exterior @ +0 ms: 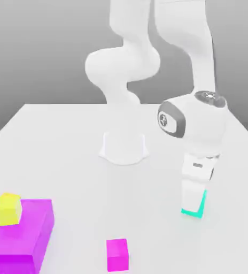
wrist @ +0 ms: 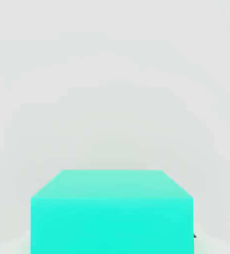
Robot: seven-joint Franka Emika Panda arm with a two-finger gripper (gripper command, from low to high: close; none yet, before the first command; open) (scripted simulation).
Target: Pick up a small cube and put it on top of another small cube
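Cubes sit apart on my white table [exterior: 67, 139], so each one is easy to reach. The cyan cube [exterior: 195, 207] is the one I am picking up. In the exterior view it sits at about four o'clock from the arm's round base [exterior: 124, 150], down on the table. My gripper [exterior: 194, 199] points straight down over it, so the fingers can go on both sides and it will not slip away.

The small magenta cube [exterior: 117, 253] waits alone at about six o'clock from the base. I think that is a good one to stack on, since its top is bare. The yellow cube [exterior: 8, 208] rests on the big magenta block [exterior: 24, 235] at about eight o'clock, well away from my hand.

The jaws have squeezed in tight on the cyan cube. It is touching the table, not lifted yet. In the hand view the cyan cube [wrist: 112, 213] looks very near, right under the hand.
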